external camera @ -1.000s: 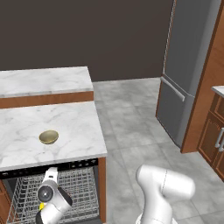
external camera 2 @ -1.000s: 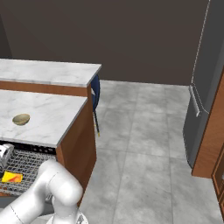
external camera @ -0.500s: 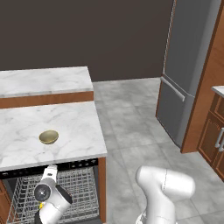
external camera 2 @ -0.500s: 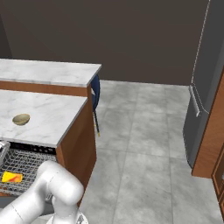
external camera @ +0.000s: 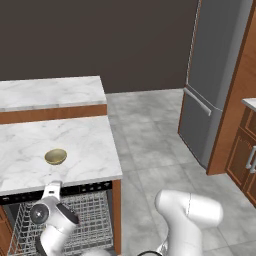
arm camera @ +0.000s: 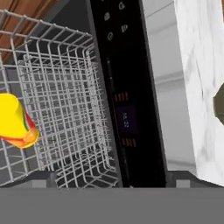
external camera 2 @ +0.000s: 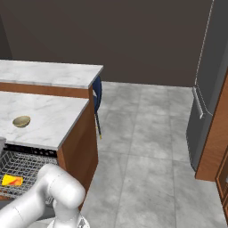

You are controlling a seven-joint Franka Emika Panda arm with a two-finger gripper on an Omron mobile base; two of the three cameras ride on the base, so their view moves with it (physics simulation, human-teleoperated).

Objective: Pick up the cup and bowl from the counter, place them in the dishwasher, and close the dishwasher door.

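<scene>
— Start big: what's around?

— A tall grey fridge (external camera: 212, 75) stands at the right on the tiled floor (external camera 2: 147, 147). The marble bench (external camera: 55, 150) has a higher slab (external camera: 50, 92) behind it, and the dishwasher (external camera: 82, 189) sits under its front edge with its wire rack (arm camera: 57, 100) pulled out.

— And the bowl?

— The bowl (external camera: 55, 156) is upright on the bench, near the front edge.

— The cup?

— The cup (arm camera: 15, 122) lies on its side in the rack; the right base view shows it as a yellow patch (external camera 2: 12, 180).

— The tool?

— The arm's hand end is raised in front of the control strip (arm camera: 127, 87). The tool is spread, not pressed together.
</scene>
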